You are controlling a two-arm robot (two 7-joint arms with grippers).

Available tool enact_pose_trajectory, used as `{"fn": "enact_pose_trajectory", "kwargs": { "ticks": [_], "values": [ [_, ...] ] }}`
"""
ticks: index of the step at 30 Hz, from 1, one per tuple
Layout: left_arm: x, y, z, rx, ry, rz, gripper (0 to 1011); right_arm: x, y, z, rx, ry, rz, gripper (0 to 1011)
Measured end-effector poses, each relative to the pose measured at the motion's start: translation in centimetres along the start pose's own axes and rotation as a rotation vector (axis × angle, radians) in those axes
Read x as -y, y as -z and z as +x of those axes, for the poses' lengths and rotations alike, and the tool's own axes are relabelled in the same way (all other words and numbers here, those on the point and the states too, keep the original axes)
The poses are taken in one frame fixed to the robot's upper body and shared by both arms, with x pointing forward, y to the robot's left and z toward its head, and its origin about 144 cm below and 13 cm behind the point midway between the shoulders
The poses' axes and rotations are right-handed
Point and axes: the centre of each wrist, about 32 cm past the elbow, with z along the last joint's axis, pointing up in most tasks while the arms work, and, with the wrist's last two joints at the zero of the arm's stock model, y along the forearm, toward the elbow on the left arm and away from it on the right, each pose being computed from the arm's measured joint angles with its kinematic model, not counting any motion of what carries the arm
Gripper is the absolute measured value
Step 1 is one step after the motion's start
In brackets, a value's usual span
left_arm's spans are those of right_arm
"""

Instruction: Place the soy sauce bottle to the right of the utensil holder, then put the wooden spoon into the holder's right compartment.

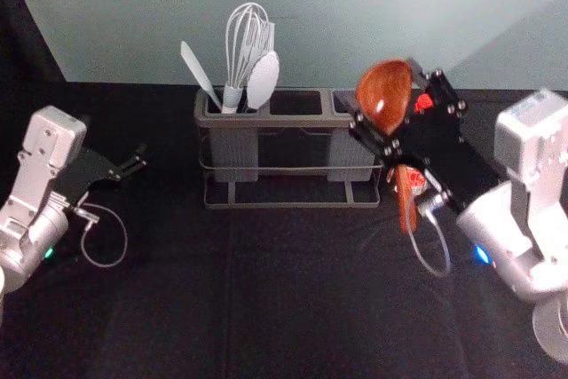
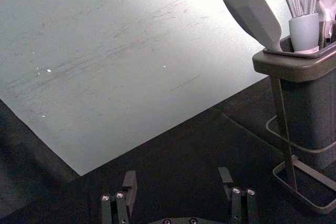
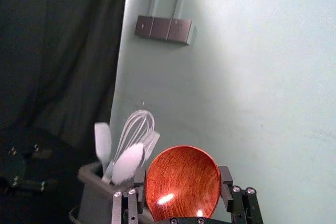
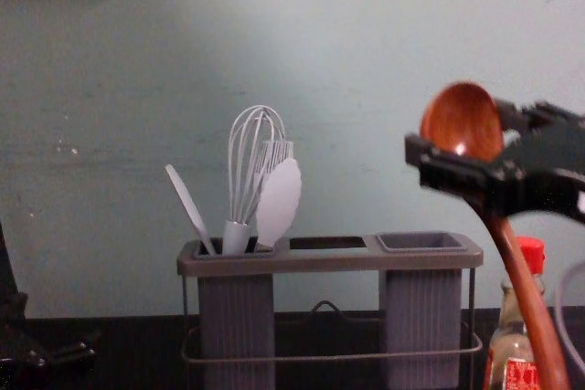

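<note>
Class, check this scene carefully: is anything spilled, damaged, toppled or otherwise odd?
Nothing stands out as wrong. The soy sauce bottle stands upright beside the utensil holder, with no spill visible. The wooden spoon slants, handle down, but the right claw grips it. The pale spatula leans outward, which seems ordinary.

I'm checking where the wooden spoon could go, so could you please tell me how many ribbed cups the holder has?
2: the left cup, holding pale utensils, and the right cup, at opposite ends of the holder.
</note>
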Motion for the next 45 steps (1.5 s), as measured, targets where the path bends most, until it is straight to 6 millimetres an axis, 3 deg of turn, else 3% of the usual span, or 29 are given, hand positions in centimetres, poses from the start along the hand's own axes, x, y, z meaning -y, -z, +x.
{"fn": "enact_pose_trajectory", "kwargs": {
  "ticks": [12,22,45],
  "values": [
    [0.0,0.0,0.0,0.0,0.0,0.0,1011,-5.2,-1.3,2.4,0.009,-0.025,0.12,839],
    [0.0,0.0,0.0,0.0,0.0,0.0,1011,-8.2,-1.2,3.3,0.014,-0.024,0.182,840],
    [0.0,0.0,0.0,0.0,0.0,0.0,1011,-12.4,2.2,4.4,-0.042,0.069,0.319,840]
  ]
}}
